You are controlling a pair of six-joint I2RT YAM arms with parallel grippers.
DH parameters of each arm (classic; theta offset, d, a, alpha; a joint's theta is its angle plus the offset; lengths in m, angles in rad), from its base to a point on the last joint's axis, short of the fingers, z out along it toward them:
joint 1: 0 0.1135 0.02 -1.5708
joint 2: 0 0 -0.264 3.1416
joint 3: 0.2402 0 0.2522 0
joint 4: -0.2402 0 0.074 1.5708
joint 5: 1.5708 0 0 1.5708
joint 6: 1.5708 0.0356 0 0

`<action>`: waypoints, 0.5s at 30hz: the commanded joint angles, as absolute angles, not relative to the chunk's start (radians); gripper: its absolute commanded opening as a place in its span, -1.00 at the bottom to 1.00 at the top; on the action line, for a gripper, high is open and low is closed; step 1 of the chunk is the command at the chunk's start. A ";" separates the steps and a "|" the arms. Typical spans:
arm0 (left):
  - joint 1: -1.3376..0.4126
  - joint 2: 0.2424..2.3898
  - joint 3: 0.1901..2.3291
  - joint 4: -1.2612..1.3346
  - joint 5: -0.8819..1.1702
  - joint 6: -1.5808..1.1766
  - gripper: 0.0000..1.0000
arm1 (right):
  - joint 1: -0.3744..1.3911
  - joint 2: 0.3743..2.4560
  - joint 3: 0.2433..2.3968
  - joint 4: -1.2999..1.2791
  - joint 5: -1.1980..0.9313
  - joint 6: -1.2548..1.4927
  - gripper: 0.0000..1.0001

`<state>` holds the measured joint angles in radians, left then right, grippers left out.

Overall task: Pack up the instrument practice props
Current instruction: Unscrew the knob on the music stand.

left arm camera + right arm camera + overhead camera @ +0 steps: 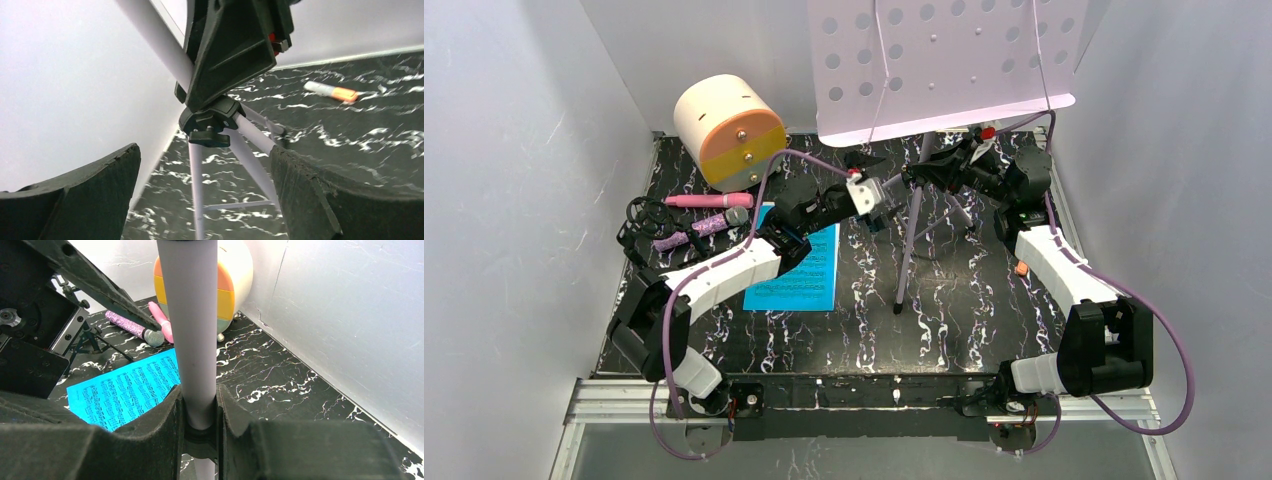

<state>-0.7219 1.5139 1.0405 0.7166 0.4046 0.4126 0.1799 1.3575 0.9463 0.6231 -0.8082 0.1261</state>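
Lilac perforated music rack on tripod legs (944, 65) stands at the back of the black marbled tabletop (984, 310), near the rear wall, with white walls (514, 200) close on both sides. The right gripper (200, 390), its arm bent leftward, clamps the rack's pole. The left gripper (205, 152), its arm stretched forward, gapes wide beside the tripod hub, touching nothing.

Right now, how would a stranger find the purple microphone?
Find the cream cylinder box in the far left corner. Two microphones lie in front of it. The purple microphone lies farther from it, glittery with a silver head, unlike the smooth pink microphone.
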 commanded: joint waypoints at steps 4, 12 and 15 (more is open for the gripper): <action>-0.746 1.540 1.089 0.679 0.461 0.851 0.84 | 0.171 1.395 0.957 0.492 -0.776 0.148 -0.97; -0.792 1.587 1.119 0.631 0.381 1.001 0.47 | 0.172 1.400 0.958 0.492 -0.775 0.147 -0.97; -0.801 1.609 1.132 0.631 0.366 1.022 0.33 | 0.171 1.402 0.958 0.492 -0.774 0.147 -0.97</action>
<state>-0.7891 1.5955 1.0817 0.6407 0.3992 0.9409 0.1787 1.3613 0.9489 0.6231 -0.8116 0.1261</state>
